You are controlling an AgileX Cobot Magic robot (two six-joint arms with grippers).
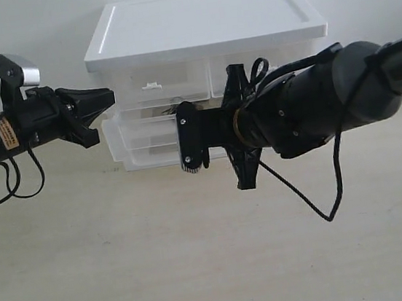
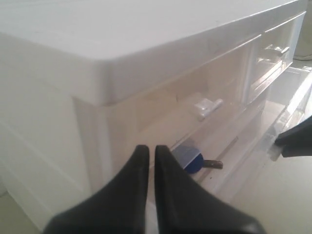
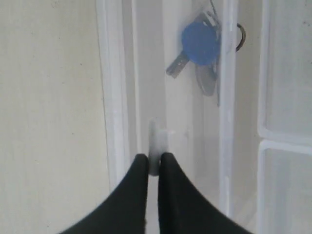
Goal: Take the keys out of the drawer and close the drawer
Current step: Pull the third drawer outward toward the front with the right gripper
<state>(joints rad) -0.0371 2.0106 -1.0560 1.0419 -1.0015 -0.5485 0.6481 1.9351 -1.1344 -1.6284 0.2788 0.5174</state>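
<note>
The drawer (image 1: 137, 140) stood pulled out of the cabinet (image 1: 200, 22), with bare desk (image 1: 199, 253) before its front edge. The right gripper (image 3: 153, 160) pinched its tab (image 3: 155, 139). The left gripper (image 2: 150, 150), pressed together, hung near the cabinet's corner. The keys (image 3: 200, 44) lay inside, their ring half hidden.

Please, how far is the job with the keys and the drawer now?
Done: the drawer is open, with the right hand shut on its tab. In hand: the left hand, shut and empty, points toward the keys, which lie inside the drawer. Left: take the keys out, then push the drawer shut.
</note>
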